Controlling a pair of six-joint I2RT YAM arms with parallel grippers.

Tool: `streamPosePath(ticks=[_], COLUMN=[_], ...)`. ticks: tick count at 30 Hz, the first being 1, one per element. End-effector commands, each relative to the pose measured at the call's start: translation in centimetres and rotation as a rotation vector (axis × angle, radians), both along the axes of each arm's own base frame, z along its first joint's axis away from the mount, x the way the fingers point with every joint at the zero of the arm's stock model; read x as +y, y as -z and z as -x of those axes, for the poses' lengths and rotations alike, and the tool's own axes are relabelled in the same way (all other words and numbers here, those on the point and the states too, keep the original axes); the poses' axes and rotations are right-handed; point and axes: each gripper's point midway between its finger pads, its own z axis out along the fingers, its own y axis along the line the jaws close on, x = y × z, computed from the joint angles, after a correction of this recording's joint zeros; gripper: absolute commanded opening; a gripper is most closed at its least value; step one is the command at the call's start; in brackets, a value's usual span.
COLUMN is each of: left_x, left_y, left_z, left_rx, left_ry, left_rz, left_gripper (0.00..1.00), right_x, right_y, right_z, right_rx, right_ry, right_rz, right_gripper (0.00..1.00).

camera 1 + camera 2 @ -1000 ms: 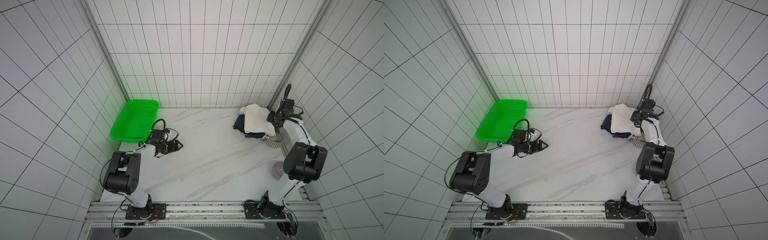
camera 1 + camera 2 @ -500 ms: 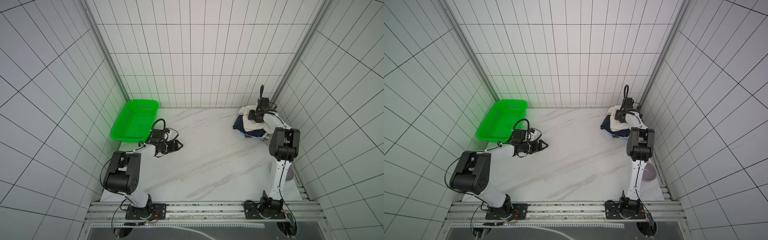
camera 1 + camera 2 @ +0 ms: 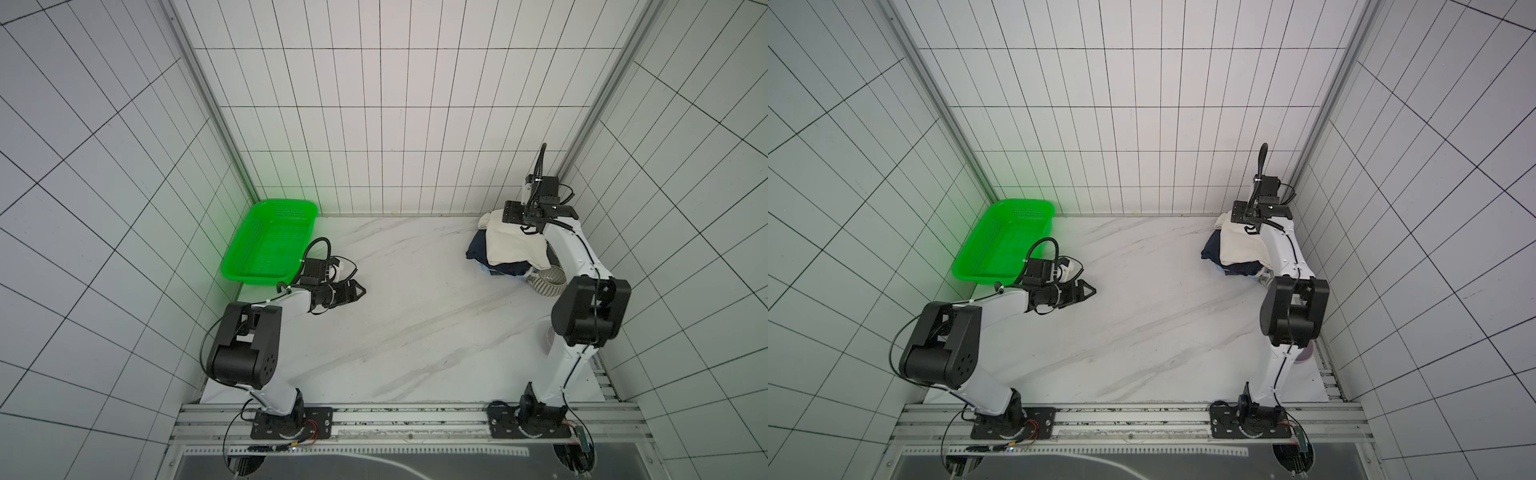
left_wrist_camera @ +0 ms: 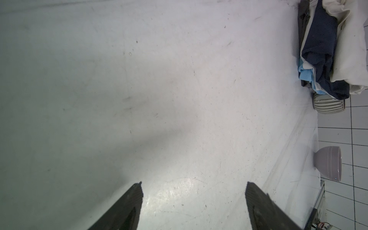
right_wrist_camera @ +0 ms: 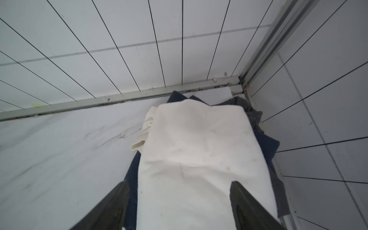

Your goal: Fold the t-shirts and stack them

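The t-shirts lie in one pile in the back right corner. A folded cream-white shirt [image 3: 515, 245] [image 3: 1241, 247] [image 5: 199, 155] is on top. A navy shirt [image 3: 478, 249] [image 4: 322, 43] and a light-blue one [image 4: 305, 74] lie under it. My right gripper [image 3: 530, 224] [image 3: 1252, 226] [image 5: 180, 182] hangs open just over the cream shirt, fingers wide apart and holding nothing. My left gripper [image 3: 359, 291] [image 3: 1090, 291] [image 4: 194, 183] is open and empty low over the bare table, at the left.
A green perforated basket [image 3: 270, 245] [image 3: 1000, 245] stands at the back left, close behind my left wrist. A ribbed grey bowl [image 3: 548, 282] [image 4: 328, 103] touches the pile's near side. A pale mauve bowl [image 4: 328, 166] [image 3: 1306, 355] sits by the right wall. Tiled walls hem the pile.
My right gripper's jaws have opened wide and the arm has shifted over the top of the pile. The left arm has not moved.
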Motion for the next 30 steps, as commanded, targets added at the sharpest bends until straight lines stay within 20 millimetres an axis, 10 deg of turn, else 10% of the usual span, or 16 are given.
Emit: streamPosePath(ticks=[1, 8, 14, 22, 27, 30], left_x=[0.9, 8.6, 16.8, 16.1, 15.3, 13.7], left_y=[-2.1, -8.9, -11.8, -7.6, -7.4, -7.8], left_z=[-1.5, -2.9, 1.2, -0.2, -3.5, -4.4], left_rx=[-0.074, -0.326, -0.615, -0.712, -0.741, -0.844], left_ry=[-0.051, -0.428, -0.743, -0.562, -0.510, -0.453], left_rz=[-0.028, -0.309, -0.619, -0.710, -0.699, -0.631], left_gripper=[0.83, 0.97, 0.97, 0.98, 0.98, 0.97], right_x=[1.3, 2.8, 3.2, 2.2, 4.8, 2.1], right_y=[0.6, 0.6, 5.4, 12.8, 10.6, 11.4], right_z=[3.7, 12.1, 16.2, 15.5, 16.4, 16.9], right_rx=[-0.002, -0.344, -0.490, -0.382, -0.556, -0.624], right_ry=[-0.029, -0.015, -0.062, -0.031, -0.187, -0.015], right_rz=[-0.021, -0.045, 0.023, 0.063, 0.105, 0.108], right_gripper=[0.83, 0.99, 0.99, 0.99, 0.99, 0.99])
